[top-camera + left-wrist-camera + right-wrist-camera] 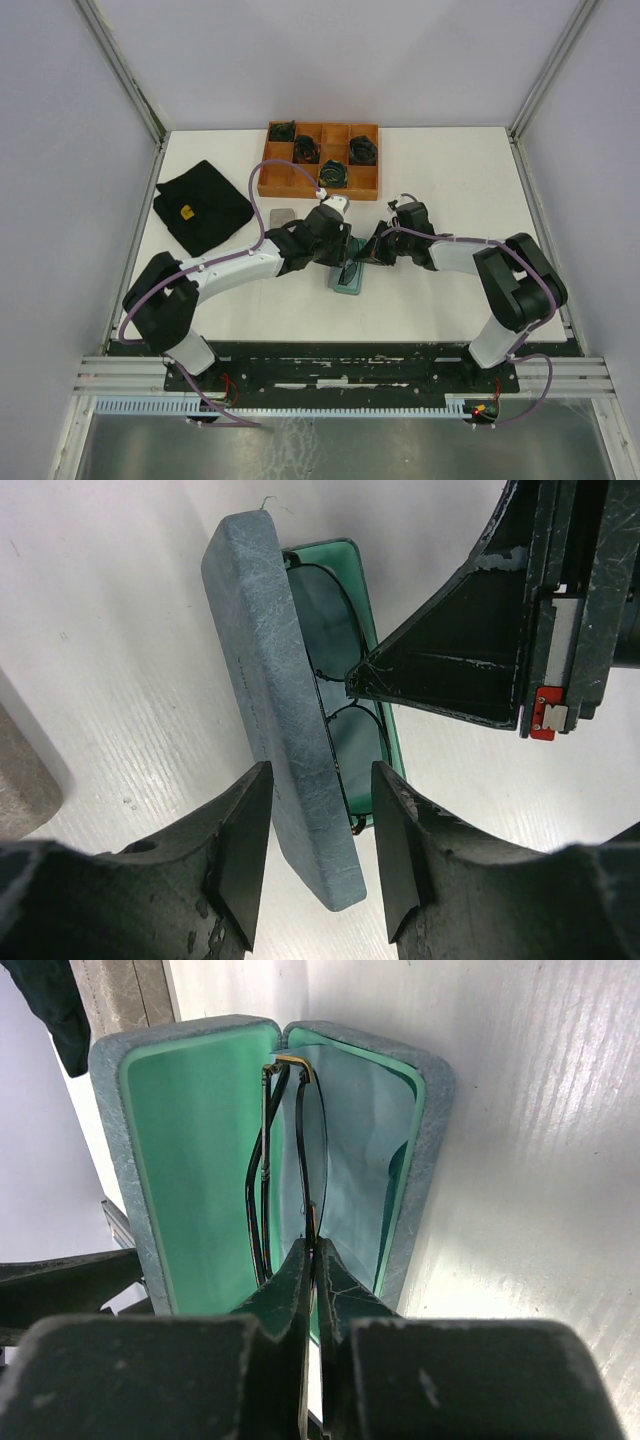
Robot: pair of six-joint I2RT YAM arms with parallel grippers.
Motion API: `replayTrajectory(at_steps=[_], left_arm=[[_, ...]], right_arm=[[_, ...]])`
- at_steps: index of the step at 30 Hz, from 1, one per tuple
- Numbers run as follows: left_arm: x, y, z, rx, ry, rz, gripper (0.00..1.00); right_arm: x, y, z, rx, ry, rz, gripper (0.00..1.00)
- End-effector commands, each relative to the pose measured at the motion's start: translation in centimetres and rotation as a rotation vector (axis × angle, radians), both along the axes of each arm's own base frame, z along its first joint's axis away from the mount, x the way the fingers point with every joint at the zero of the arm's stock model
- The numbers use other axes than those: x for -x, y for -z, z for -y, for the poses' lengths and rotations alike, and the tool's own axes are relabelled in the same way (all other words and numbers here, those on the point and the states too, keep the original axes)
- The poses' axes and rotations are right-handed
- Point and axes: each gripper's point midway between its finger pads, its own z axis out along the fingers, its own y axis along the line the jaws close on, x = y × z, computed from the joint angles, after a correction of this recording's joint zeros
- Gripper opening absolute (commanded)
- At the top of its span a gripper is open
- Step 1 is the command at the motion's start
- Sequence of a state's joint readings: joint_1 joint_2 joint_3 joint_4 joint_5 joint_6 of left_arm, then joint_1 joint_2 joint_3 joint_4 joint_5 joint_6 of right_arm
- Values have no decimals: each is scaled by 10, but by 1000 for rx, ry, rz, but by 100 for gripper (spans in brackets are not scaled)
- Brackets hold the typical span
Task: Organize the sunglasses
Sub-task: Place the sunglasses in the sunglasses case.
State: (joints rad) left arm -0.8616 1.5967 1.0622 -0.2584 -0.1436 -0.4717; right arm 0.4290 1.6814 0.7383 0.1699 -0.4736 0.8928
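A blue-grey case with a green lining lies open on the white table between the two arms. The sunglasses, a thin dark wire pair, stand folded inside it. My right gripper is shut on the sunglasses' wire frame at the case's middle; in the left wrist view its fingertips reach in over the green lining. My left gripper is open, its jaws on either side of the raised lid with a gap on each side.
A wooden compartment tray holding dark green coiled bundles stands at the back. A black cloth lies back left. A grey case sits just behind the left gripper.
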Motion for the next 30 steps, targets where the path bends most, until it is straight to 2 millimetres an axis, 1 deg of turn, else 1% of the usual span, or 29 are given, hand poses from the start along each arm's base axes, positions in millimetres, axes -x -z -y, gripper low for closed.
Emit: replayTrajectory(at_steps=[1, 5, 14, 20, 23, 25, 27, 30], left_arm=[[-5, -9, 10, 35, 31, 39, 51], [-4, -10, 8, 38, 29, 42, 51], [-4, -14, 7, 44, 24, 51, 51], [-5, -17, 7, 51, 22, 60, 52], [-4, -16, 8, 50, 28, 58, 52], [-4, -15, 8, 53, 33, 57, 52], [-3, -14, 9, 57, 39, 54, 52], [-3, -12, 10, 57, 42, 51, 52]], right_arm=[[-15, -9, -6, -13, -6, 53, 8], [-14, -13, -2, 17, -16, 62, 16], [-13, -34, 6, 82, -46, 94, 33], [-9, -42, 20, 169, -50, 118, 39], [-5, -41, 31, 228, -44, 122, 40], [-4, -37, 39, 268, -35, 121, 40], [-3, -34, 41, 280, -35, 119, 41], [-2, -30, 37, 263, -41, 107, 41]])
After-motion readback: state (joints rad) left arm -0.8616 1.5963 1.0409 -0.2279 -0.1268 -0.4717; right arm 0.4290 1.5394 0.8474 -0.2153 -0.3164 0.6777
